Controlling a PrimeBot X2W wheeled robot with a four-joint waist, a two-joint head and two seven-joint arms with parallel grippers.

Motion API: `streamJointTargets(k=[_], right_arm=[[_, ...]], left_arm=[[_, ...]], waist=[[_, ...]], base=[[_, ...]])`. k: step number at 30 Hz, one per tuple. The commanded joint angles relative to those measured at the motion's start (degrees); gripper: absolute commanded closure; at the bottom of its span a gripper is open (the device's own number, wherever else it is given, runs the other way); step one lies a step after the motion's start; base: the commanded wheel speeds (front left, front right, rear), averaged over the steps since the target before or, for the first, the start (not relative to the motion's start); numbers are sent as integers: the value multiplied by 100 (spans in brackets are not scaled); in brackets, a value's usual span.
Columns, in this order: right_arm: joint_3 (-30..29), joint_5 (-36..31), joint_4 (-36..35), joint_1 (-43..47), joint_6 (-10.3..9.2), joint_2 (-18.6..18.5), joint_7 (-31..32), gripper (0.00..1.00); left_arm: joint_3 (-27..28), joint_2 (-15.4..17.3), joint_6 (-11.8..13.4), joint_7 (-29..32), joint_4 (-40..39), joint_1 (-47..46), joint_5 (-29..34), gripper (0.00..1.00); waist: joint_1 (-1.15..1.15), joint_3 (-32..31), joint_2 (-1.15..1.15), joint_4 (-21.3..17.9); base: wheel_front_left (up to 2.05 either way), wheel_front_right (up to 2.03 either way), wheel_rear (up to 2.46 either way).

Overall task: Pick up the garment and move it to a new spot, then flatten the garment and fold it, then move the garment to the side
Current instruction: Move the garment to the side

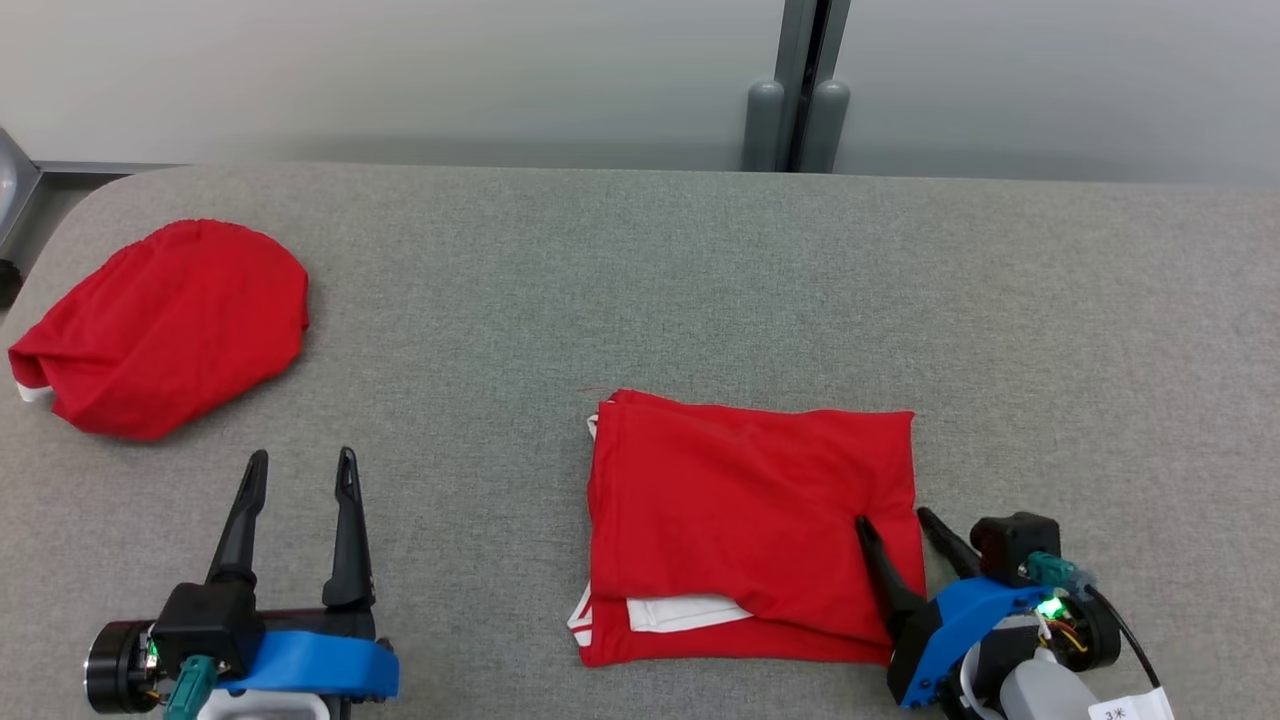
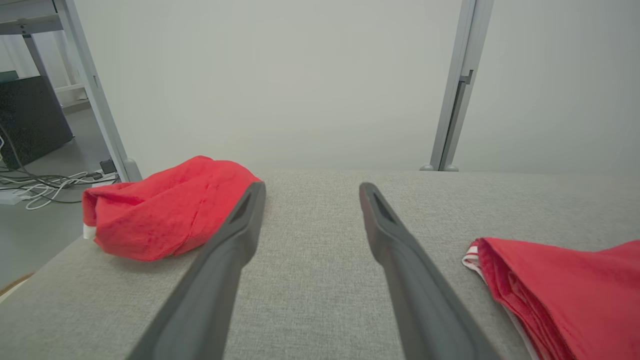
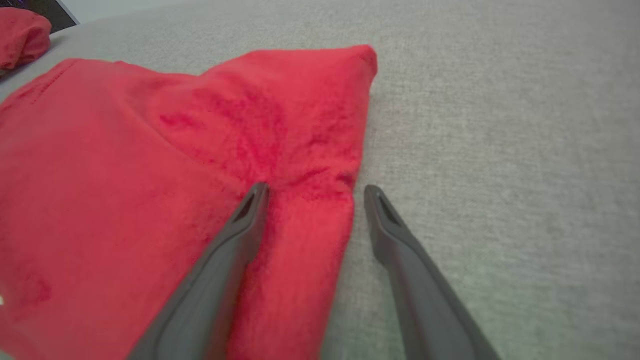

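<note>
The red garment (image 1: 750, 520) lies on the grey worktop (image 1: 640, 280), near the front edge and a little right of the middle. It is a flat, roughly square stack of layers, and a strip of white trim (image 1: 680, 612) shows at its near left corner. From that shape, the moving, flattening and folding look done. The edges are not perfectly lined up, though, with the lower layer sticking out at the near side.

What seems to be left is the last step, shifting the folded garment to the side.

The right pincer (image 1: 893, 518) is wide open at the garment's right edge, holding nothing. One finger is over the red cloth and the other is just past the edge, over bare worktop. That looks like a setup for gripping this edge.

The left pincer (image 1: 303, 462) is also wide open and empty, over bare worktop at the near left, well apart from the garment.

A second red cloth (image 1: 165, 325) sits bunched at the far left of the worktop, and neither pincer touches it.
</note>
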Motion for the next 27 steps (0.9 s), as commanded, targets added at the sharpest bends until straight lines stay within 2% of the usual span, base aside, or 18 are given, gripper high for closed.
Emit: streamJointTargets(k=[1,7,8,9,10,15,21,27], right_arm=[[110,134,189,-126,2,-11,-81,0],[510,518,712,-186,3,8,-219,0],[624,611,784,-187,7,17,-196,8],[740,734,822,-186,9,34,-205,62],[837,831,849,-197,10,44,-221,100],[969,986,989,-434,2,8,-420,100],[721,787,1096,-715,-1,-19,-619,100],[393,594,918,-905,-1,-197,-712,100]], left_arm=[[9,3,-2,-13,26,-142,-27,0],[2,1,-31,-13,57,-222,-15,0],[-5,-3,-34,-13,64,-230,-18,0],[-13,-3,-29,-13,70,-233,-24,0],[-18,-6,-26,-13,75,-234,-26,0],[-47,-21,-22,-13,98,-264,-77,0],[-38,-29,-8,-13,96,-268,-92,0],[-46,-40,-8,-12,51,-297,-99,0]], waist=[[-1,32,0,2],[-1,96,0,-5],[-1,107,0,-8],[-1,119,0,-8],[-1,128,0,-8],[-1,164,0,-3],[-1,171,0,-20],[-1,235,0,-188]], base=[[0,0,0],[0,0,0],[0,0,0],[0,0,0],[0,0,0],[0,0,0],[0,0,0],[0,0,0]])
